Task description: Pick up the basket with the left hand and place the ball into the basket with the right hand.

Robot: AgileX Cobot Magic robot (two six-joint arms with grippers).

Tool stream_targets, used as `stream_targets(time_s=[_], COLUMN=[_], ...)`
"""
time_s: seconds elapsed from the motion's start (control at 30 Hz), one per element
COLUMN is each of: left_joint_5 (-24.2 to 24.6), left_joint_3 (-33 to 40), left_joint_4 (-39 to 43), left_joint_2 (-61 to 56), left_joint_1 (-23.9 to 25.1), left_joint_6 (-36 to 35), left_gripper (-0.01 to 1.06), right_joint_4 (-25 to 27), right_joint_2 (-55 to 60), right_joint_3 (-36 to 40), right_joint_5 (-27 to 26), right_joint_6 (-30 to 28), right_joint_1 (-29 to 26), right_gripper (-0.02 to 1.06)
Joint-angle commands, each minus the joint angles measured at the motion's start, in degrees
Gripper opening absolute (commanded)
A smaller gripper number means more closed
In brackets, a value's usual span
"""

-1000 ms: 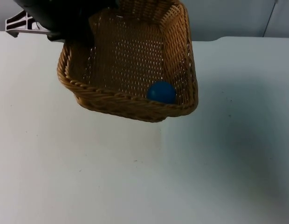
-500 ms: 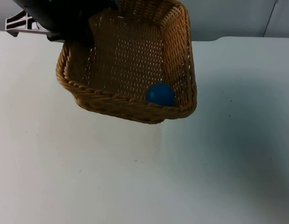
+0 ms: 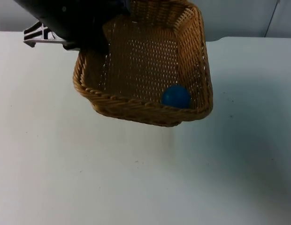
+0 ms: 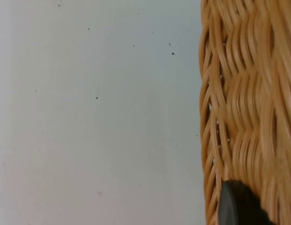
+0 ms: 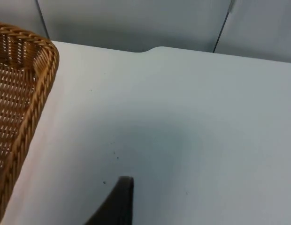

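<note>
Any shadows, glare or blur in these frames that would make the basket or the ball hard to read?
Top view: even light, no glare; the basket casts a soft shadow on the table, the blue ball reads clearly, the left arm is dark. Left wrist view: close weave slightly soft, left pincer fingertip blurred. Right wrist view: faint shadow on the table.

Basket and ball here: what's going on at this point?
The left gripper holds the wicker basket by its rim, lifted above the white table. The blue ball already lies inside, in a corner against the wall. The right gripper waits off to the side over bare table.
</note>
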Motion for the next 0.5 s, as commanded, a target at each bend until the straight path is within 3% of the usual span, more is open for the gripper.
stream_targets(time_s=[0.0, 0.03, 0.07, 0.13, 0.23, 0.47], left_joint_5=[-4.7, -5.5, -5.5, -7.8, -11.5, -13.4], left_joint_3=[-0.3, -0.3, -0.3, -0.3, -0.2, 0.9], left_joint_4=[-8.6, -13.2, -13.2, -18.2, -18.5, -18.7], left_joint_2=[1.4, 2.0, 2.0, 2.3, 2.5, 5.6], left_joint_1=[-0.4, -0.8, -0.8, -1.0, -0.9, -0.9], left_joint_6=[9.3, 15.1, 15.1, 23.2, 23.4, 17.7], left_gripper=[0.00, 0.00, 0.00, 0.00, 0.00, 0.00], right_joint_4=[-0.2, -0.2, -0.2, -0.2, -0.2, -0.9], right_joint_2=[-0.2, -0.2, -0.2, -0.2, -0.2, -0.1], right_joint_3=[0.3, 0.3, 0.3, 0.3, 0.3, 0.3], right_joint_5=[-0.7, -0.7, -0.7, -0.7, -0.7, -0.7], right_joint_6=[0.2, 0.2, 0.2, 0.2, 0.2, 0.3], right_joint_1=[-0.3, -0.3, -0.3, -0.3, -0.3, -0.3], right_gripper=[1.01, 1.01, 1.01, 1.01, 1.01, 1.01])
